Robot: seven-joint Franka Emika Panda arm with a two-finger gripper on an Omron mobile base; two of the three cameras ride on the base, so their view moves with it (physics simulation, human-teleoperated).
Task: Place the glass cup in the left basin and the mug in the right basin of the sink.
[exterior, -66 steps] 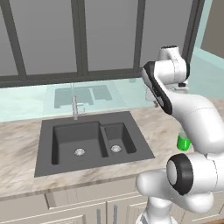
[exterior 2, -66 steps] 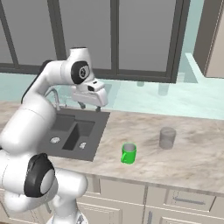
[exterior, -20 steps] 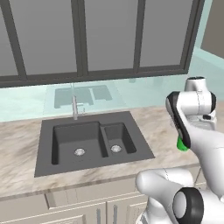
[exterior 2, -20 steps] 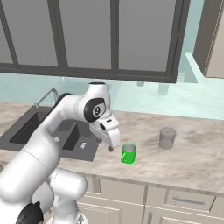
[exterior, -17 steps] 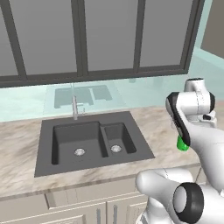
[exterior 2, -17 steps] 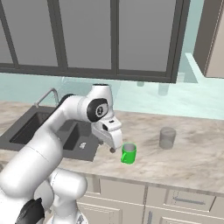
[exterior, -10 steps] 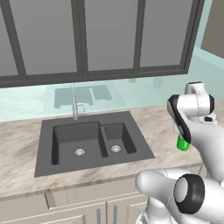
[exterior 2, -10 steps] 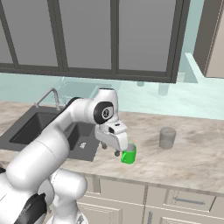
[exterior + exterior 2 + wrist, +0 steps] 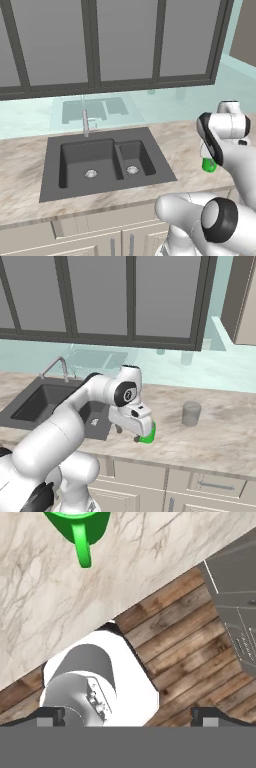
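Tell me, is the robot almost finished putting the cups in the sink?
Not yet. Nothing is done: both basins of the sink are bare. In hand: the gripper is low beside the green mug on the counter, but it does not grip it. Left to do: the mug goes into the right basin, and the glass cup, standing further along the counter, goes into the left basin.

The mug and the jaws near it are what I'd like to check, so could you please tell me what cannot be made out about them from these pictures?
- The mug: right base view, mostly behind the hand; left base view, a green sliver beside the arm.
- Mug body: hand view, cut by the top edge; handle visible.
- Jaws: open in the hand view, and the mug is not between them.
- The glass cup: contents too small to tell.
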